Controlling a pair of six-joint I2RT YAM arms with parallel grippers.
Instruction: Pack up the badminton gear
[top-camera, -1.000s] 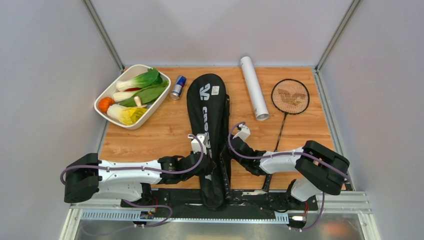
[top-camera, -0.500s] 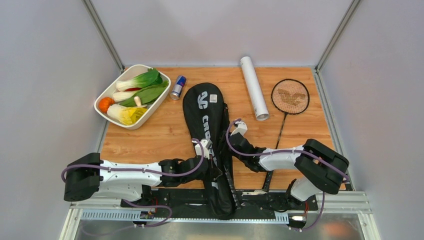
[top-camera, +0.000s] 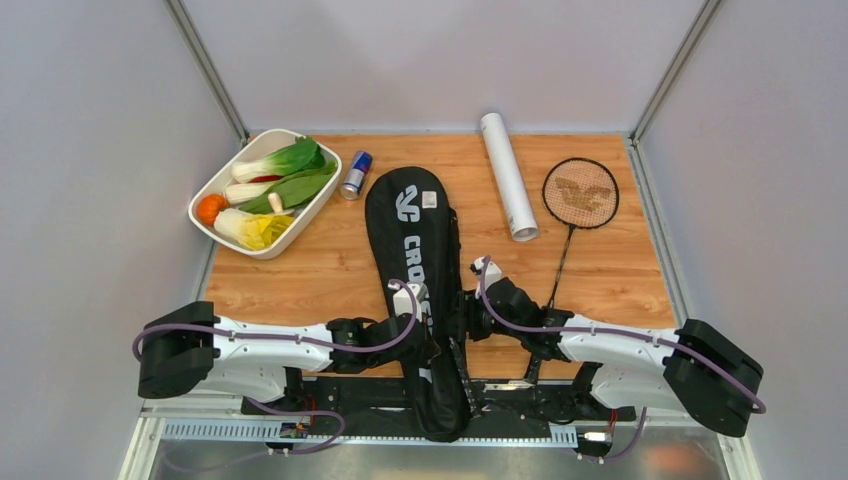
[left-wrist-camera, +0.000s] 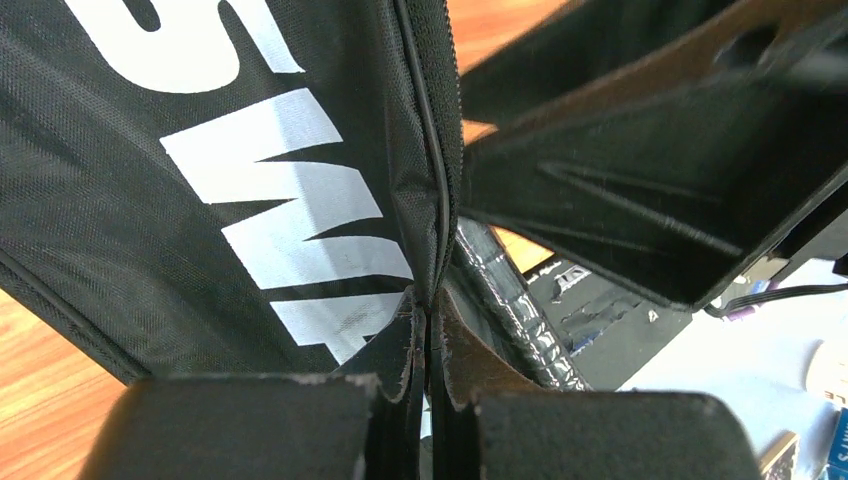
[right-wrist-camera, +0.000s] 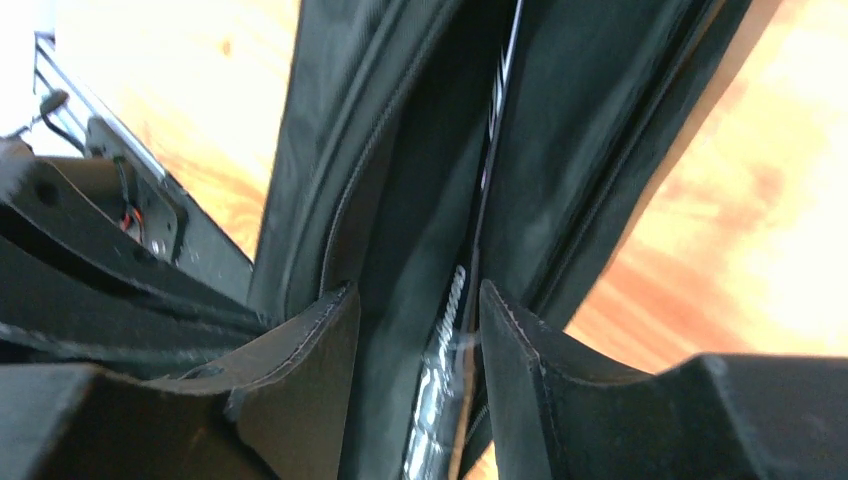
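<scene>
Black, white-lettered bag (top-camera: 418, 228)

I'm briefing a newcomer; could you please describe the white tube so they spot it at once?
On the wooden table, look right of the black racket bag. The white tube lies there, beside the racket: the only long, plain white cylinder.

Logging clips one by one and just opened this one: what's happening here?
Both arms are working on the black racket bag, which lies lengthwise in the middle of the table. The left gripper is pinched shut on the bag's zippered edge. The right gripper is open, straddling the handle of a racket in the open bag. One racket lies on the table to the right, beside the white tube, neither packed yet. No shuttlecocks are in view.
</scene>
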